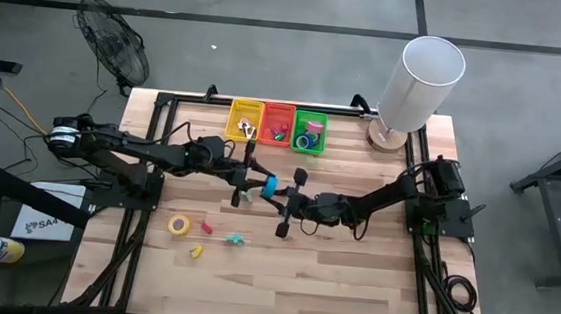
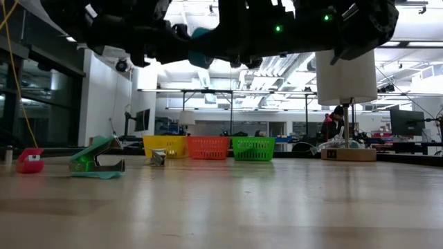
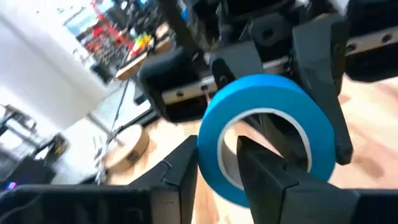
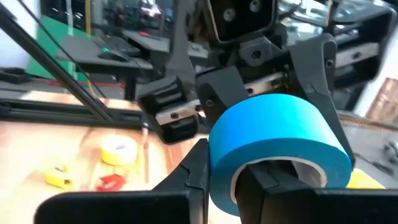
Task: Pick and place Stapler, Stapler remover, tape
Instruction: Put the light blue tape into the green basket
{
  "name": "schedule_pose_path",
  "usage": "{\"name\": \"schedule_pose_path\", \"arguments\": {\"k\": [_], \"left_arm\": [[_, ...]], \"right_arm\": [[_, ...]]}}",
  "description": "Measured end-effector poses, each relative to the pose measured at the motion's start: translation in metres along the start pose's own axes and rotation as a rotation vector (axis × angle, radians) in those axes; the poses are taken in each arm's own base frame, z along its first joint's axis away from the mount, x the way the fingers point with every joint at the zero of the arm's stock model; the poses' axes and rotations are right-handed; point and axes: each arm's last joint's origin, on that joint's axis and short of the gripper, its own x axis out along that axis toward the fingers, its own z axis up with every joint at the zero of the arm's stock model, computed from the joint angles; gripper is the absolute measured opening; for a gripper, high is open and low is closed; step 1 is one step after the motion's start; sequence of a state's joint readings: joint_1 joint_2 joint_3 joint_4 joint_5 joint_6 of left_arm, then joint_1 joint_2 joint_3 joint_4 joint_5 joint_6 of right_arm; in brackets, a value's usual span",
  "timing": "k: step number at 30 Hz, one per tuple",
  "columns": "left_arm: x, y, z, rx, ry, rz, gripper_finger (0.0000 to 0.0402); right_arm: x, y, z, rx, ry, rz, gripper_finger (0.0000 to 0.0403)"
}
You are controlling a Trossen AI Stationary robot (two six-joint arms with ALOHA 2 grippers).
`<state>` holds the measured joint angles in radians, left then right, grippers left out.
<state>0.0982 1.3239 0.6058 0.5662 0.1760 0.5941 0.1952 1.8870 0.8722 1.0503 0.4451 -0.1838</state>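
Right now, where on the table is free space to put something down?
The near strip of the table is bare, also the right side below the white lamp. It is crowded mid-table, where the right gripper holds the blue tape, and near the yellow tape.

My overhead camera looks straight down on the whole bench (image 1: pixel 282 267). My low camera sits at bench-top height, facing level across it toward the three baskets (image 2: pixel 208 146) at the far edge. Both wrist cameras sit very near the same blue tape roll (image 3: pixel 264 134), viewing it from opposite sides, each filming the other arm.
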Motion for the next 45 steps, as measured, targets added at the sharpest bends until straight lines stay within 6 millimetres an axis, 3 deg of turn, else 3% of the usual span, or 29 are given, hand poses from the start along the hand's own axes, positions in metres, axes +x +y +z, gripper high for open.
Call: {"name": "schedule_pose_path", "arguments": {"k": [7,13,20,29,45], "left_arm": [[-0.001,0.001,-0.004,-0.002,0.084,0.065,0.0121],[-0.007,0.002,-0.007,0.028,0.204,0.141,0.0122],[-0.009,0.004,-0.008,0.054,0.272,0.215,0.0122],[-0.009,0.006,-0.007,0.082,0.285,0.249,0.0122],[-0.009,0.006,-0.007,0.082,0.280,0.254,0.0123]], "right_arm": [[0.002,-0.015,-0.005,0.065,0.133,-0.065,0.0035],[0.000,-0.039,-0.003,0.119,0.265,-0.143,0.0035],[-0.002,-0.090,-0.003,0.237,0.393,-0.277,0.0035],[0.002,-0.154,-0.018,0.423,0.433,-0.390,0.0035],[-0.005,-0.235,-0.047,0.403,0.512,-0.087,0.0035]]}}
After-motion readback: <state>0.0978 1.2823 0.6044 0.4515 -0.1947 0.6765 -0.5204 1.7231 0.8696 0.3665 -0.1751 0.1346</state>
